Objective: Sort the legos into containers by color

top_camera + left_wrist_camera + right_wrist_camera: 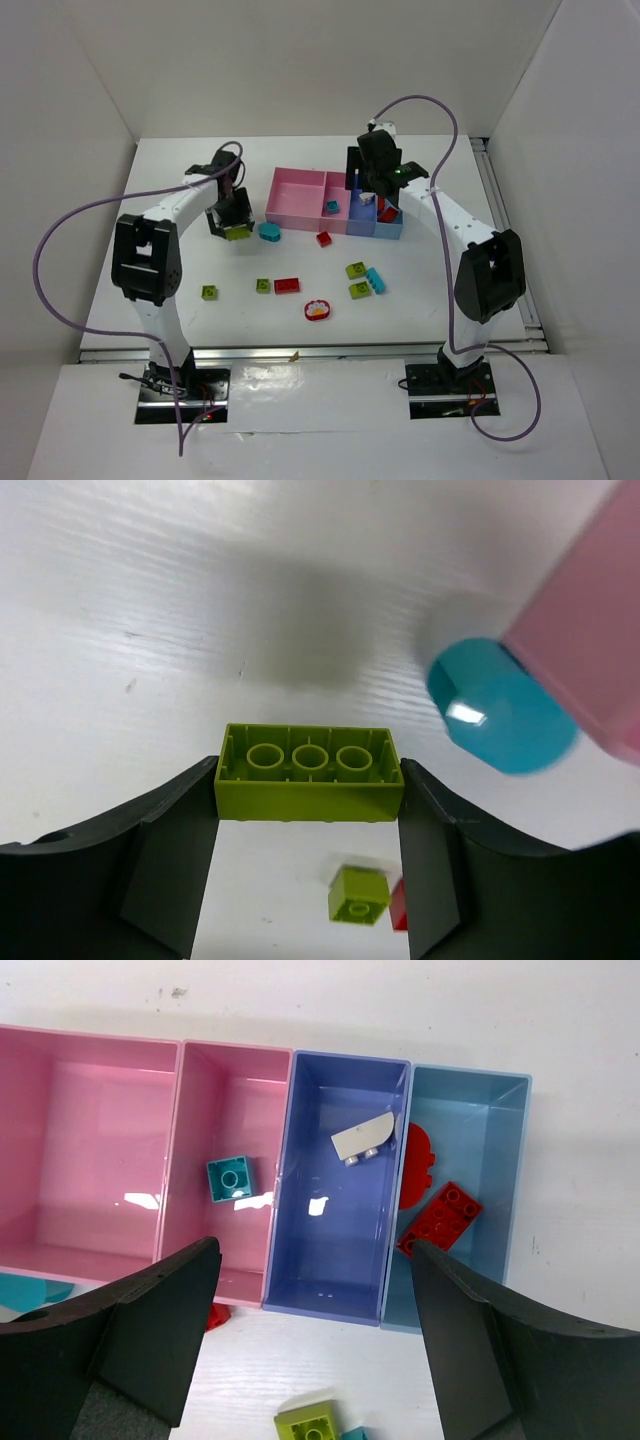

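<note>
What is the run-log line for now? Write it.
left claw: grips lime green plastic brick | right claw: open, empty, above violet-blue plastic bin

Containers (pixel 295 195) in row at table (pixel 450 300) rear; loose legos (pixel 287 285) scattered before them.

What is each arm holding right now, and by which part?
Left fingers grip the lime green brick by its two short ends. Right fingers are open, holding nothing.

A white table (pixel 240 320) fills mid-frame, plain white walls (pixel 300 60) above it, a metal rail (pixel 350 347) along its lower edge.
</note>
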{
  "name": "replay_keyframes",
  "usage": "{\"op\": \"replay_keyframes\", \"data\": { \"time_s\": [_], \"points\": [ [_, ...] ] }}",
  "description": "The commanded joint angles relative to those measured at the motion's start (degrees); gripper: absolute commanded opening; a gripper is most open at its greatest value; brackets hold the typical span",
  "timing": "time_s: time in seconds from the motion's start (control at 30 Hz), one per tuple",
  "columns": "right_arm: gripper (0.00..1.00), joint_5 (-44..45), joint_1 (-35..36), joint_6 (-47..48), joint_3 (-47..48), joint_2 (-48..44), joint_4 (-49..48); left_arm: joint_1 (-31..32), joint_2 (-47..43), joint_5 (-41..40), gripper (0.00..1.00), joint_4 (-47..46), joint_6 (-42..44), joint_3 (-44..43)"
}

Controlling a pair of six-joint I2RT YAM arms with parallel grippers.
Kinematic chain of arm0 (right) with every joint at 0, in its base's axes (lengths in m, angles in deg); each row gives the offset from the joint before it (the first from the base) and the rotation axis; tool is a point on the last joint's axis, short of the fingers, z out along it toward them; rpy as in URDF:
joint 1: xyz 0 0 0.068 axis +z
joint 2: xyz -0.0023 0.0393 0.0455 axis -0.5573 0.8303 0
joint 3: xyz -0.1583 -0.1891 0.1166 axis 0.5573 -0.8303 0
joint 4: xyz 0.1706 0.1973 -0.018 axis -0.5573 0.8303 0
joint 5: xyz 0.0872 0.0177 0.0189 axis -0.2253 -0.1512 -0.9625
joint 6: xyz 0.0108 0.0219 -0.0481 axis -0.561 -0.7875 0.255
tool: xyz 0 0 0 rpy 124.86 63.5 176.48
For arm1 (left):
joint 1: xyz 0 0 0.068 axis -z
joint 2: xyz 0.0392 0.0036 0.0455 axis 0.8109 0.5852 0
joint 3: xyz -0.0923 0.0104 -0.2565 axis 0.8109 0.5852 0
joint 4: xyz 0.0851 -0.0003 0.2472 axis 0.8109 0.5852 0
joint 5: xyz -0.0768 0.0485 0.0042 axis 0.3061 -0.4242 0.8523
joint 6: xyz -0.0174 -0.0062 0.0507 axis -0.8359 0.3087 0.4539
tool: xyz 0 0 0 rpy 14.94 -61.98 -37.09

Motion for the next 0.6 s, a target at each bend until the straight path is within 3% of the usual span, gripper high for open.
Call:
{"op": "replay_keyframes", "data": {
  "time_s": [0.0, 0.2, 0.4, 0.57],
  "points": [
    [0.84, 1.96, -0.88, 0.42, 0.68, -0.43, -0.5, 1.31, -7.72, 0.37, 0.59, 1.92, 3.21, -6.07],
    [0.84, 2.48, -1.41, -0.11, -0.64, -1.66, -0.51, 6.4, -4.93, 3.88, 0.59, 2.62, 3.92, -17.23],
    [0.84, 3.09, -2.03, -0.11, -1.88, -3.94, 0.02, 9.57, 4.03, 6.61, 0.59, 3.23, 3.21, -28.82],
    [0.84, 3.1, -3.17, -0.11, -4.25, -6.93, 1.07, 10.11, 9.4, 8.36, 0.59, 3.23, 2.6, -33.15]
  ]
}}
